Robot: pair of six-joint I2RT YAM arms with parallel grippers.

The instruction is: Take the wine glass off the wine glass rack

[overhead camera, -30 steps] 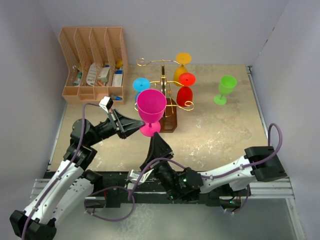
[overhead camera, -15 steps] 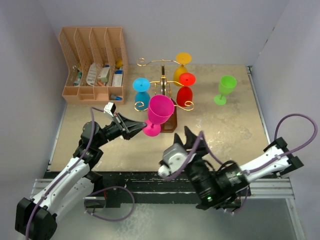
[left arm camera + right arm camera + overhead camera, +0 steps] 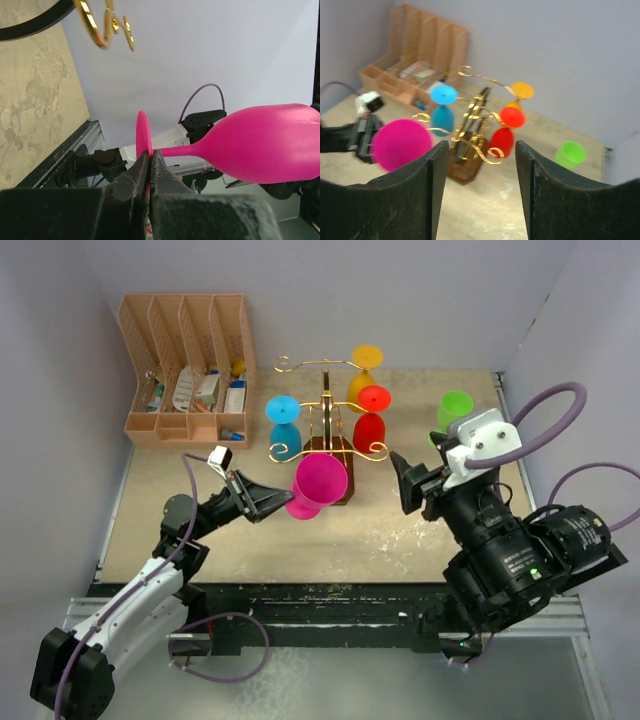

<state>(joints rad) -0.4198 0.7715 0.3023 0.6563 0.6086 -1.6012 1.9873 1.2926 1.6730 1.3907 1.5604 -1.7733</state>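
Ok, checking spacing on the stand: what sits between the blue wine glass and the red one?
The wine glass rack, its gold wire upright, stands between the blue wine glass and red wine glass; the right wrist view shows it.

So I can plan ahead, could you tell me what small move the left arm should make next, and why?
Probably lower the pink wine glass onto the table before the wine glass rack: the left gripper is shut on its foot, and it hangs clear of the gold arms.
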